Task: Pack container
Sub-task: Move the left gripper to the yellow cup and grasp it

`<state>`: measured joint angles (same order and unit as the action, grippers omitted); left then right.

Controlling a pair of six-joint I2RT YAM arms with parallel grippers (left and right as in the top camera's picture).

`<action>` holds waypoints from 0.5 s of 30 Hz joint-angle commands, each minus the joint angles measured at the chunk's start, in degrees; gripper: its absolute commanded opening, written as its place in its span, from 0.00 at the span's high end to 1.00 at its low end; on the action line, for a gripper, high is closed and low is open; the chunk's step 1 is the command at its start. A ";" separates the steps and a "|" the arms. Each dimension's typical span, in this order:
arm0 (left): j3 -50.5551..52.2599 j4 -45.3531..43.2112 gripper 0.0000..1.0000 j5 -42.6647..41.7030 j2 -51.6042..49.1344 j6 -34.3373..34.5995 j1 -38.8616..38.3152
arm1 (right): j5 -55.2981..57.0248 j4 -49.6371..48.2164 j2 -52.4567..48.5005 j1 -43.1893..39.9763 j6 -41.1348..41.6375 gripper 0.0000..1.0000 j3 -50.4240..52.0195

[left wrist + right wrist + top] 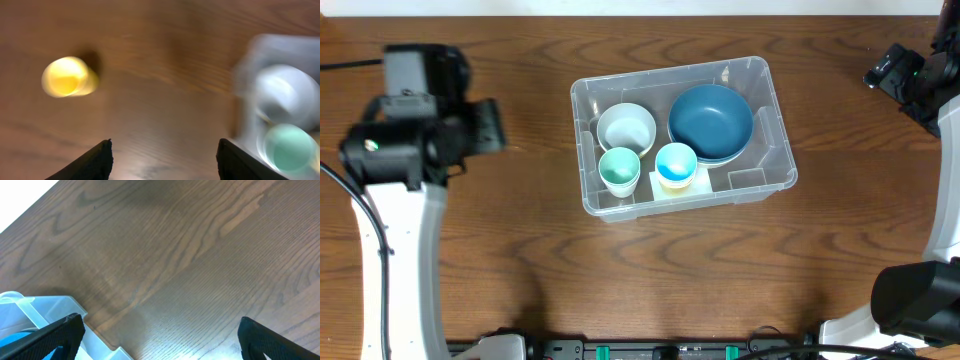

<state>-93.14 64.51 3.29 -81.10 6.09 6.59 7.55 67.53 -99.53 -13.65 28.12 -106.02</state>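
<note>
The clear container point(778, 150) sits at mid-table and holds a white bowl point(626, 128), a dark blue bowl point(710, 122), a green cup point(619, 170) and a blue cup point(676, 165). In the blurred left wrist view its corner point(245, 60) shows at the right with the white bowl point(282, 92) and green cup point(289, 147). A yellow cup point(67, 76) stands alone on the table to the left. My left gripper point(165, 145) hangs open over bare wood between the cup and the container. My right gripper point(160, 325) is open beside the container's corner point(45, 307).
The left arm point(415, 140) hovers over the table's left side and hides the yellow cup from overhead. The right arm point(910, 75) is at the far right corner. The table's front edge point(650, 345) carries black fittings.
</note>
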 commanded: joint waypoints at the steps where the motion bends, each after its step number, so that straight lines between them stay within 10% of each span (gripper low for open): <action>1: -0.04 -1.38 0.33 3.45 -4.44 5.31 6.23 | 0.59 0.00 -0.24 -0.33 0.76 0.01 0.11; 15: -0.04 -7.82 0.33 3.41 -27.89 3.52 17.64 | 0.59 0.00 -0.24 -0.33 0.76 0.01 0.11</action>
<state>-93.14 57.49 6.07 -106.28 10.81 23.38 7.55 67.53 -99.53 -13.65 28.12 -106.02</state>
